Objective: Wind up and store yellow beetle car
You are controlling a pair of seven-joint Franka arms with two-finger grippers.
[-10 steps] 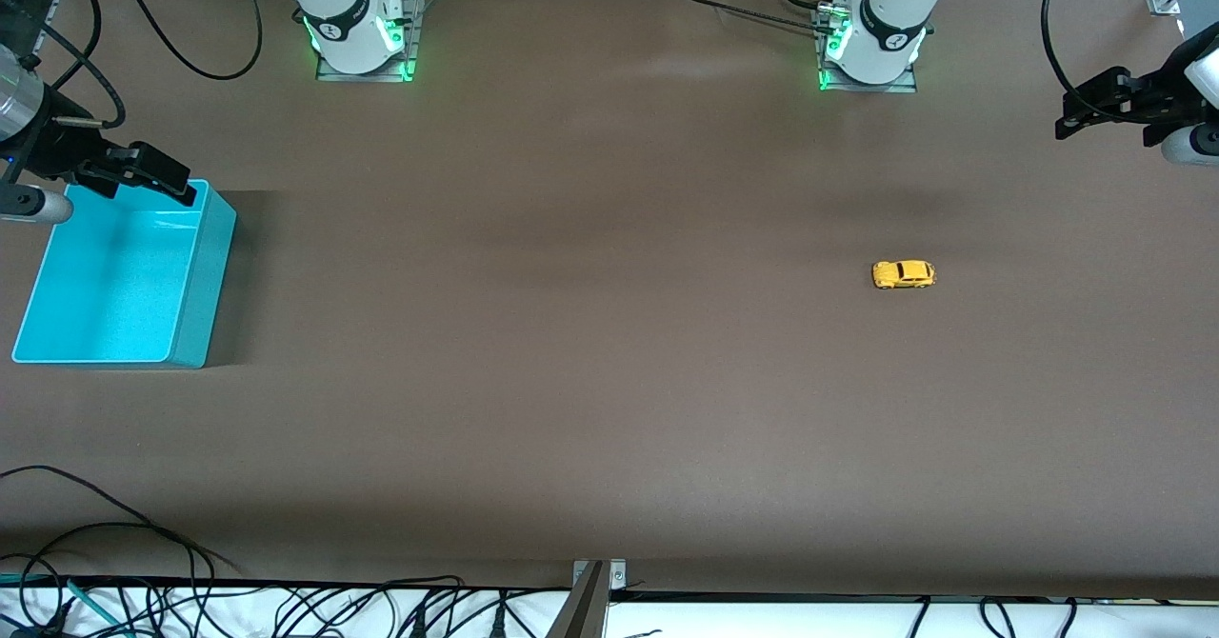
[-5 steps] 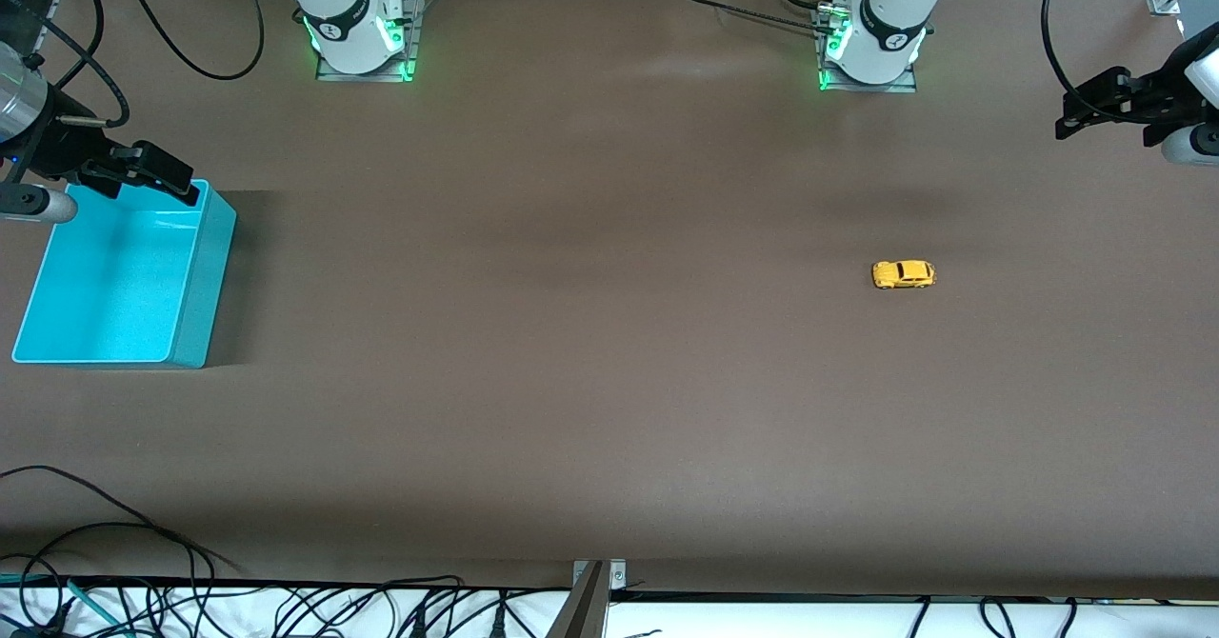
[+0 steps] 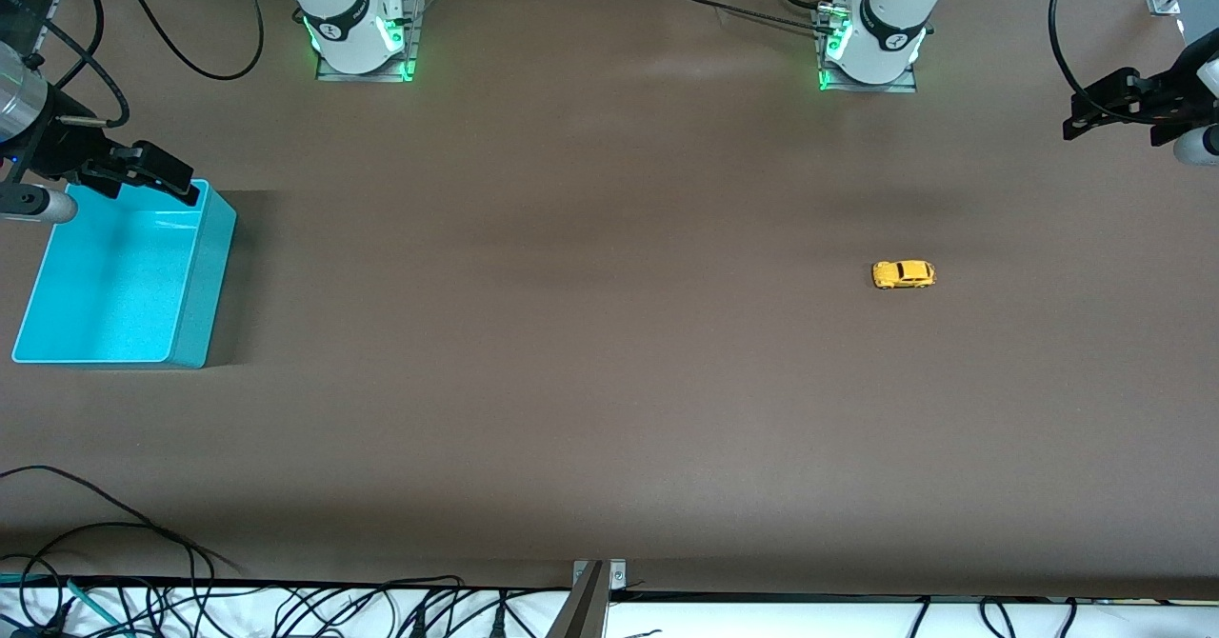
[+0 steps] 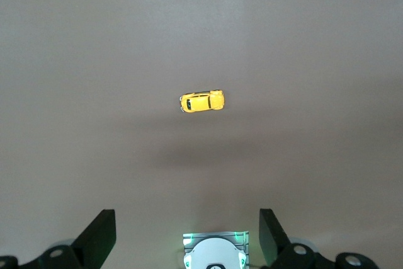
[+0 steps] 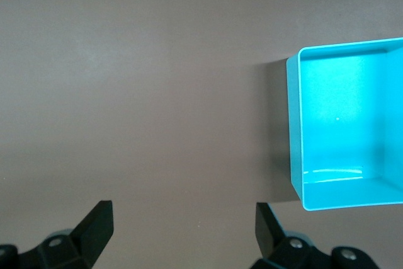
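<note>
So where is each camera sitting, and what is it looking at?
Front view: high up across the table, facing both robots' bases; it shows the yellow beetle car, the turquoise bin, the right gripper over the bin's corner and the left gripper over the left arm's end of the table.
Left wrist view: on the left arm's wrist, looking down at the car; its own open fingers show.
Right wrist view: on the right arm's wrist, looking down at the bin; its own open fingers show.
Shared: the front and left wrist views both show the car.
</note>
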